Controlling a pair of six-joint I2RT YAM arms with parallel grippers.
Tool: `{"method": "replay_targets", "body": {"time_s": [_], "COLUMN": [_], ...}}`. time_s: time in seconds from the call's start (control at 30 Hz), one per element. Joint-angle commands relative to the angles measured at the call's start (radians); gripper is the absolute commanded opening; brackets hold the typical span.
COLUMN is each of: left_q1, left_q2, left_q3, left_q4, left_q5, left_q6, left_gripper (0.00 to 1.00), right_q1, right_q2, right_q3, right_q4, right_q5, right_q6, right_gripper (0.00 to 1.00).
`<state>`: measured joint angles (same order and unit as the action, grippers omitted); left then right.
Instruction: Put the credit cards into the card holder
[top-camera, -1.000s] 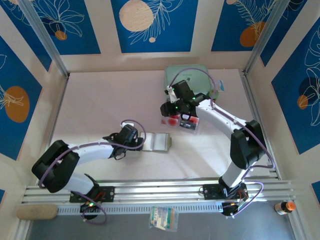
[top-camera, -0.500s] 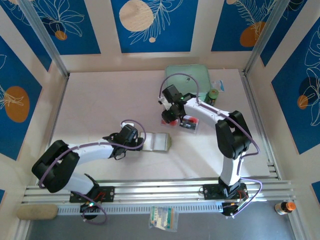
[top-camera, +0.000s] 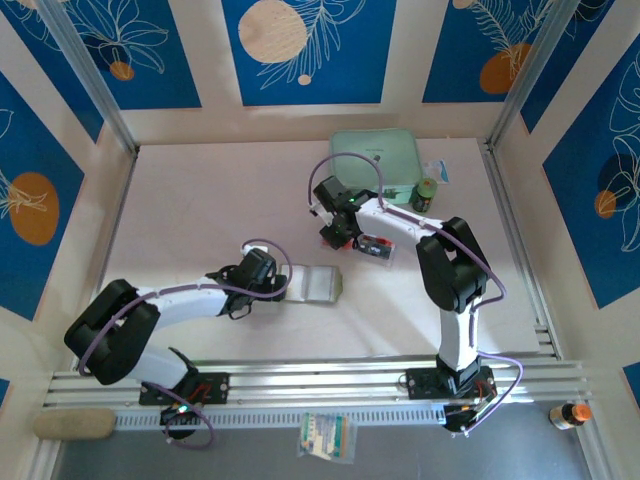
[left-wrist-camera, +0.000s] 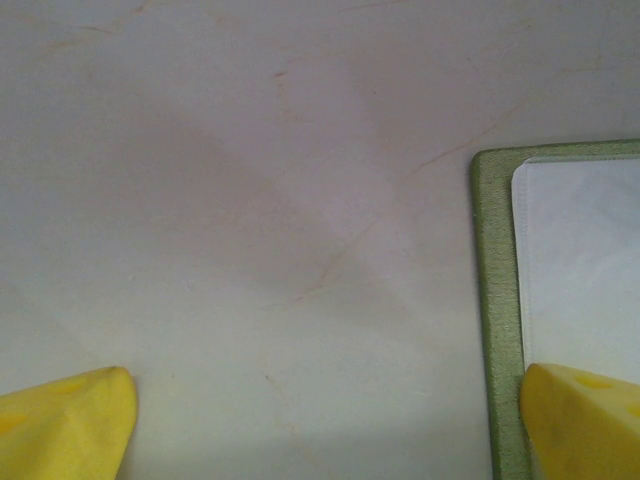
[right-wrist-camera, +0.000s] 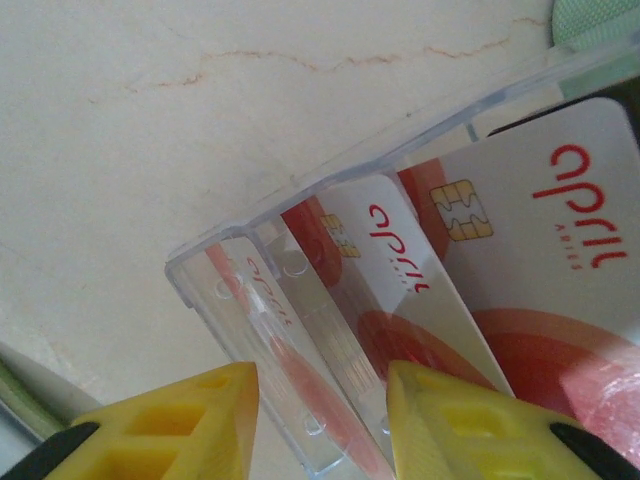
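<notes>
Your left gripper (left-wrist-camera: 325, 385) holds its jaws spread wide over the left edge of the card holder (left-wrist-camera: 490, 300), which lies flat on the counter (left-wrist-camera: 250, 150). It looks soft, so pin it down. Your right gripper (right-wrist-camera: 320, 385) has its jaws half-spread, straddling the end slot of the clear tray (right-wrist-camera: 240, 250). The credit cards (right-wrist-camera: 520, 250) standing there look thin, stiff and slick, so pinch across the faces near a free edge.

Between the matt yellow plastic fingers (right-wrist-camera: 180, 425) of my right gripper (right-wrist-camera: 322, 390): a clear, glossy plastic tray (right-wrist-camera: 235, 290) of smooth, shiny credit cards (right-wrist-camera: 540, 230) on a matt, faintly veined table (right-wrist-camera: 200, 110). Beside my left gripper (left-wrist-camera: 328, 400), the card holder (left-wrist-camera: 495, 300) shows a finely woven green edge.
</notes>
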<state>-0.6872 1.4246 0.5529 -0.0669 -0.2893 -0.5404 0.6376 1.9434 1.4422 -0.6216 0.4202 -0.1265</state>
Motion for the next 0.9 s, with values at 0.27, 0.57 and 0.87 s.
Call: {"method": "replay_targets", "body": {"time_s": [0.27, 0.57, 0.87], "left_q1": [0.01, 0.011, 0.011], "left_q2": [0.025, 0.023, 0.014], "left_q3": [0.022, 0.023, 0.023], "left_q4": [0.002, -0.002, -0.007], "left_q5": [0.025, 0.027, 0.029], "left_q6": [0.013, 0.013, 0.013], "left_gripper": [0.98, 0.97, 0.97], "right_q1": [-0.004, -0.01, 0.02], "right_q2": [0.027, 0.004, -0.097], "right_q3": [0.018, 0.023, 0.021], "right_q4": [-0.012, -0.001, 0.026], "right_q5": [-0.004, -0.008, -0.026], "right_q6": [-0.018, -0.043, -0.061], "right_gripper": [0.12, 0.01, 0.0]}}
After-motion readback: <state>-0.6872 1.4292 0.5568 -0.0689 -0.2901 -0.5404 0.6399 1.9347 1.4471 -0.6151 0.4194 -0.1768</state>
